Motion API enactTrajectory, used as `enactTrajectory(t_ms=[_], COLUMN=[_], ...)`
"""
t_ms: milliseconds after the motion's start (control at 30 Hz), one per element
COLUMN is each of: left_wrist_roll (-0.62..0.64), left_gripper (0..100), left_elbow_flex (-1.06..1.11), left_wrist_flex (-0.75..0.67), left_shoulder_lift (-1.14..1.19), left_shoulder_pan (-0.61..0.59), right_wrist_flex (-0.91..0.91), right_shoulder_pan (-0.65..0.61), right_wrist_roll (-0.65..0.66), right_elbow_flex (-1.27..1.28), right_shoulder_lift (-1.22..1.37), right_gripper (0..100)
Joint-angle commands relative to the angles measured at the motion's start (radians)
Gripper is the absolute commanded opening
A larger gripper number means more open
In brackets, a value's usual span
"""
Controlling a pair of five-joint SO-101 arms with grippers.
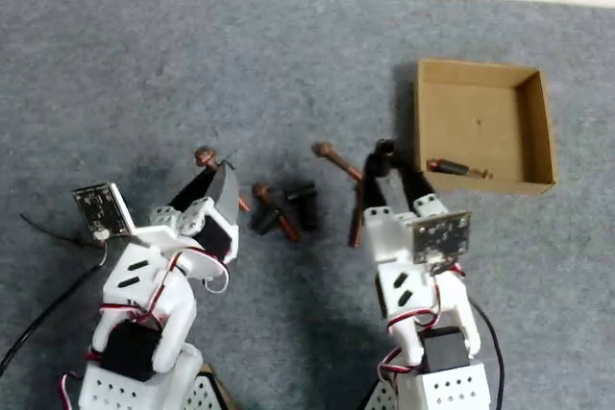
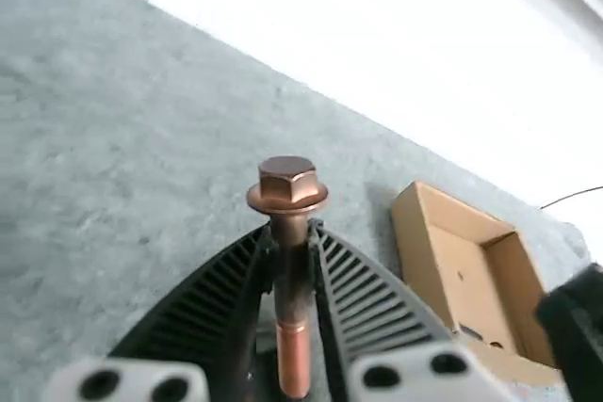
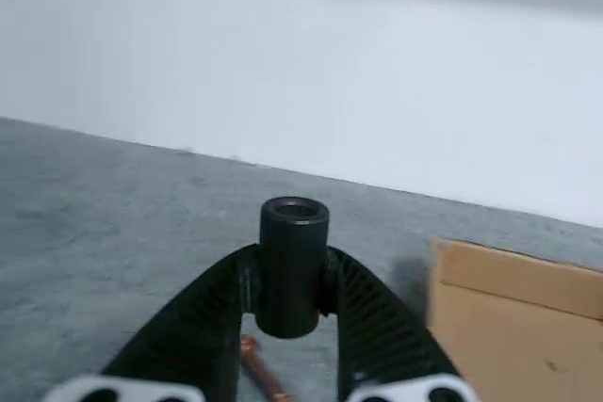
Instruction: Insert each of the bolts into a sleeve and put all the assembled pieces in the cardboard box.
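Observation:
My left gripper is shut on a copper bolt, head up, held upright above the grey mat; from above the bolt shows at the left gripper's tip. My right gripper is shut on a black sleeve, its bore facing up, seen from above as the sleeve left of the cardboard box. One assembled piece lies inside the box. Between the arms lie loose bolts and black sleeves.
The grey mat covers the table. A white wall runs along its far edge. The box stands to the far right of the left gripper, and close beside the right one as the box. A loose bolt lies under the right gripper.

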Motion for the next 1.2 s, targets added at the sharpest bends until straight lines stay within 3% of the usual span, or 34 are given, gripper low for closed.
enactTrajectory(t_ms=[0,133,400,933,1167], left_wrist_roll=[0.009,0.012,0.017,0.011,0.009], left_gripper=[1,1,1,1,1], left_elbow_flex=[0.027,0.028,0.021,0.074,0.117], left_wrist_flex=[-0.061,-0.069,-0.322,-0.358,-0.359], left_shoulder_lift=[-0.022,-0.024,-0.022,-0.022,-0.022], left_shoulder_pan=[0.025,0.010,-0.030,0.205,0.223], right_wrist_flex=[0.005,0.087,0.193,0.193,0.193], right_shoulder_pan=[-0.091,-0.197,-0.337,-0.346,-0.344], right_wrist_roll=[0.006,0.008,0.176,0.183,0.183], right_elbow_flex=[0.124,0.124,0.124,0.124,0.124], right_shoulder_lift=[-0.019,-0.019,-0.019,-0.019,-0.019], right_gripper=[0.6,0.6,0.6,0.6,0.6])
